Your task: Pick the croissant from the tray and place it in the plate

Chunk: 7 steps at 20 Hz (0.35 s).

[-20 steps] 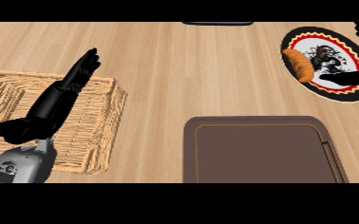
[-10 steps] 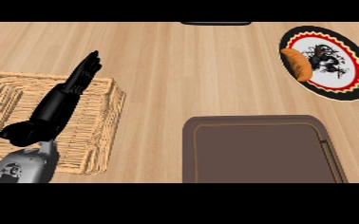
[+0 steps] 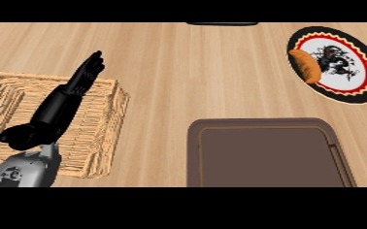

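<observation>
The orange croissant [image 3: 304, 66] lies on the left side of the round plate [image 3: 351, 91], which has a black rim, red ring and dark pattern, at the far right. The brown tray [image 3: 265, 153] sits at the lower middle-right with nothing on it. My left hand [image 3: 72, 92] stretches over the wicker mat at the left, fingers straight and pointing away, holding nothing. My right hand does not show in this view.
A woven wicker mat [image 3: 100, 126] lies at the left under my left forearm. A dark object [image 3: 222, 24] pokes in at the top edge. Bare wooden counter [image 3: 186, 73] spreads between mat, tray and plate.
My right hand, seen over the plate's lower right a second ago, has left the view. The left hand has shifted slightly right. The croissant stays on the plate.
</observation>
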Tool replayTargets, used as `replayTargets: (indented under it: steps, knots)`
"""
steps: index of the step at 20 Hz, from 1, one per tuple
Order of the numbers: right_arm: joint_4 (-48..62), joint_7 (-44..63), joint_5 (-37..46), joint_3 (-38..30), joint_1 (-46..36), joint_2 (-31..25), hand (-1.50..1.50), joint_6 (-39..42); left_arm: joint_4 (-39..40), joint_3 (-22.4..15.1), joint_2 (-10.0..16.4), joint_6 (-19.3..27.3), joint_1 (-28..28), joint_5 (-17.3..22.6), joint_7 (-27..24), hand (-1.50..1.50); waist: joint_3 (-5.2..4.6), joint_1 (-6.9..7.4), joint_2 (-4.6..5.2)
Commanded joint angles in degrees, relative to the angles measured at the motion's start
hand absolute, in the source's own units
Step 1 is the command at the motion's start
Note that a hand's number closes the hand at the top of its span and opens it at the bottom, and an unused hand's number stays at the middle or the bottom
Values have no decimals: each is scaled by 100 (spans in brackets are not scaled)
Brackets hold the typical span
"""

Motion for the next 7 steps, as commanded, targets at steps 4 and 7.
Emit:
replayTargets:
  steps: [4, 7]
  knots:
    - [-84, -490, -61, 17, 214, -343, -150, 958, 146, -146, -174, 56, -66, -167, -64, 0, 5, 7, 15]
    - [-246, -784, -82, 70, 536, -523, -150, 1378, 67, 180, 151, -199, 108, 55, -247, 0, 4, -25, -8]
